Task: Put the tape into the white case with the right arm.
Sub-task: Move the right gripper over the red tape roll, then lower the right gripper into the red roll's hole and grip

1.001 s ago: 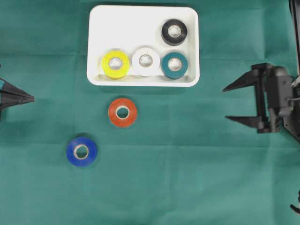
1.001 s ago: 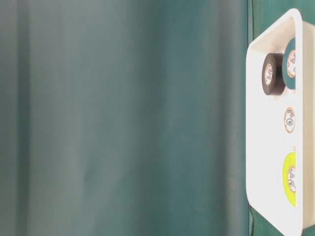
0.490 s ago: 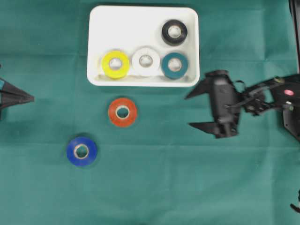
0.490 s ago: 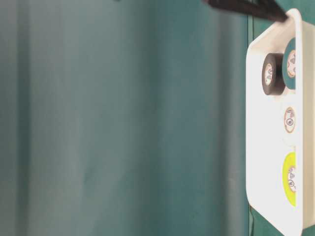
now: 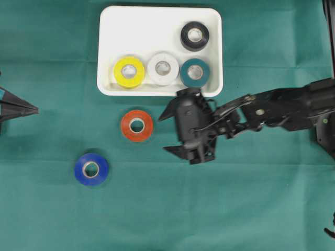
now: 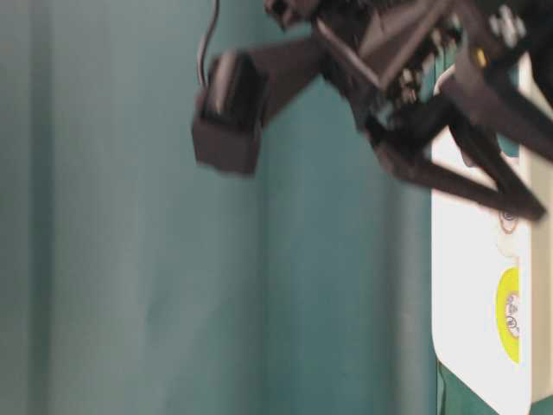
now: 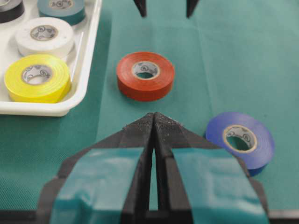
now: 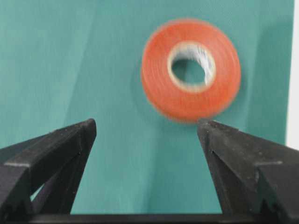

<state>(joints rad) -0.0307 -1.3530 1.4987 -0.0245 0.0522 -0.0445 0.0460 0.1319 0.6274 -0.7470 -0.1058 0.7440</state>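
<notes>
The white case (image 5: pixel 157 23) lies at the back and holds yellow (image 5: pixel 129 71), white (image 5: pixel 163 68), teal (image 5: pixel 195 72) and black (image 5: pixel 194 35) tape rolls. An orange-red tape roll (image 5: pixel 136 125) lies flat on the green cloth in front of the case, and a blue roll (image 5: pixel 91 168) lies further front-left. My right gripper (image 5: pixel 162 134) hovers open just right of the orange-red roll, fingers pointing at it, empty. In the right wrist view that roll (image 8: pixel 191 70) sits ahead of the open gripper (image 8: pixel 145 123), offset right. My left gripper (image 5: pixel 35 110) rests shut at the left edge.
The case's front rim (image 5: pixel 157 92) runs close behind the right gripper's upper finger. In the left wrist view the orange-red roll (image 7: pixel 145 75) and blue roll (image 7: pixel 239 139) lie ahead of the shut left gripper (image 7: pixel 153 116), beside the case's rim (image 7: pixel 86 60).
The right arm has swept left from the right edge to just beside the orange-red roll, its gripper staying open. The left gripper and all rolls have not moved.
</notes>
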